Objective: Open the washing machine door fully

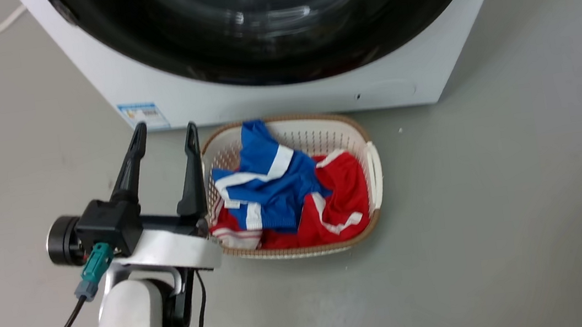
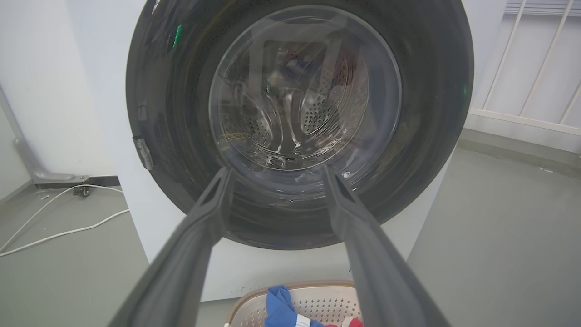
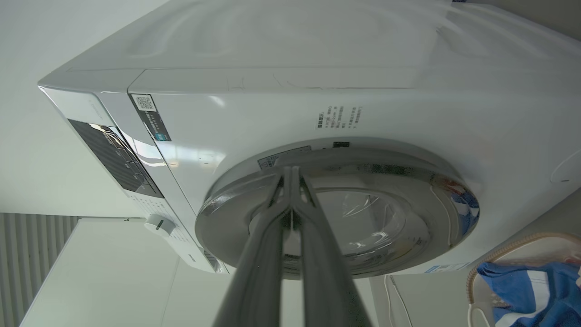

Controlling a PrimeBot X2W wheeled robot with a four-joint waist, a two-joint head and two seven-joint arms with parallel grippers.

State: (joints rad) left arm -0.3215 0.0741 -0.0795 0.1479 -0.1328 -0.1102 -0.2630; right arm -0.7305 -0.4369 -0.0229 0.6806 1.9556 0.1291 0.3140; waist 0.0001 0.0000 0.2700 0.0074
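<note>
On the machine [image 1: 422, 58], glossy black door [image 1: 273, 21]

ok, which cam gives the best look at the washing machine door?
Left wrist view: it faces the washing machine door head-on, nearly the whole round. Head view catches its lower arc; right wrist view sees it obliquely from the side.

No legible txt: QR label [image 3: 145, 103] & blue sticker [image 1: 144, 115] on washing machine [image 3: 408, 104] too small.
</note>
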